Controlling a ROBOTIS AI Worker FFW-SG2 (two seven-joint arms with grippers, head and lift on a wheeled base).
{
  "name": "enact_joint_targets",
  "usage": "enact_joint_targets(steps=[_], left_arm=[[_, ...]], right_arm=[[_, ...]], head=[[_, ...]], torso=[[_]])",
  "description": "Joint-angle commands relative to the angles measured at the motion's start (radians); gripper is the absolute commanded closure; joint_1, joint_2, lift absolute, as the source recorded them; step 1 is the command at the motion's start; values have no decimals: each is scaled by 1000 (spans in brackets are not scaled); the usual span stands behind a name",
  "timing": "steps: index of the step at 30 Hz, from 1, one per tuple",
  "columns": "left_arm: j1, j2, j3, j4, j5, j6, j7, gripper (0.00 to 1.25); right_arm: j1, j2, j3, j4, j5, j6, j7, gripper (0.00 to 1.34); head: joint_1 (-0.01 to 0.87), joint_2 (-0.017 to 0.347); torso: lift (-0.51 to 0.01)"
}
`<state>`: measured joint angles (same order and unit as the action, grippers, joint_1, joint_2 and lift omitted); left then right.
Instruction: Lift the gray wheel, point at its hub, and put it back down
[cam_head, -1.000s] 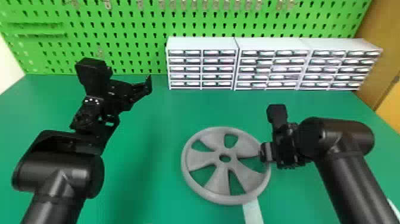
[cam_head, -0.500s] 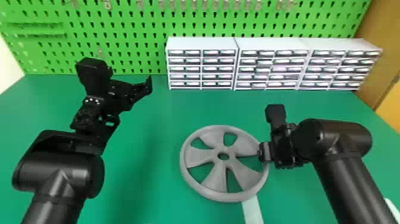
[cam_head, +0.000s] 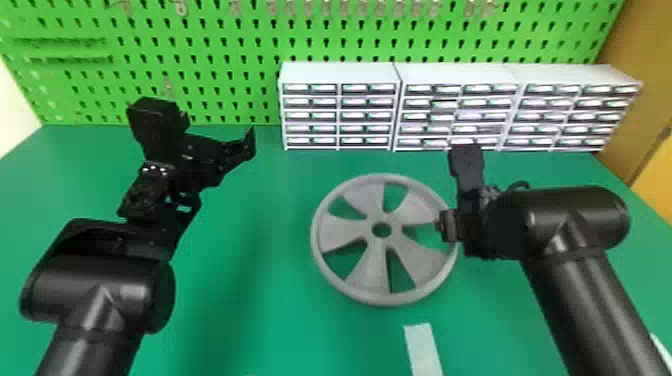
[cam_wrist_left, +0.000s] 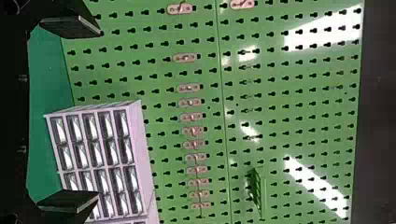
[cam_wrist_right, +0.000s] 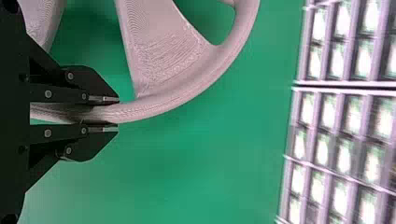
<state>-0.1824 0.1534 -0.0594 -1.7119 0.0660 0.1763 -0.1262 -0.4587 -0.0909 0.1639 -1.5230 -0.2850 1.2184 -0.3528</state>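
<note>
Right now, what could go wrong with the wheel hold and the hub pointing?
The right gripper pinches the gray wheel at one side of its rim, so it could tilt or twist. The left gripper is open and away from the hub; a hasty reach might bump the wheel.

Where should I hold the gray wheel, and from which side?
I'd take its outer rim from the robot's right. It is a narrow band with an opening just inside it, so one finger fits inside and one outside. The right gripper straddles it that way, leaving the hub free for pointing.
</note>
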Motion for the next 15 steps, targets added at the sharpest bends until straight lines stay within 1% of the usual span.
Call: enact_joint_targets(steps=[1, 7, 12, 15], left_arm=[[1, 0, 1, 0, 2, 0, -3, 70], [6, 2, 3, 0, 2, 6, -12, 70], [15, 5, 3, 0, 2, 12, -16, 71], [24, 8, 3, -2, 2, 17, -23, 71]], right_arm=[[3, 7, -1, -32, 73, -82, 0, 1181], [-1, 14, 0, -55, 148, -154, 0, 1179], [3, 11, -1, -57, 156, -267, 0, 1179], [5, 11, 0, -60, 178, -333, 0, 1181]], head=[[692, 48], [692, 48], [692, 48], [692, 48]], torso=[[-88], [-88], [-88], [-88]])
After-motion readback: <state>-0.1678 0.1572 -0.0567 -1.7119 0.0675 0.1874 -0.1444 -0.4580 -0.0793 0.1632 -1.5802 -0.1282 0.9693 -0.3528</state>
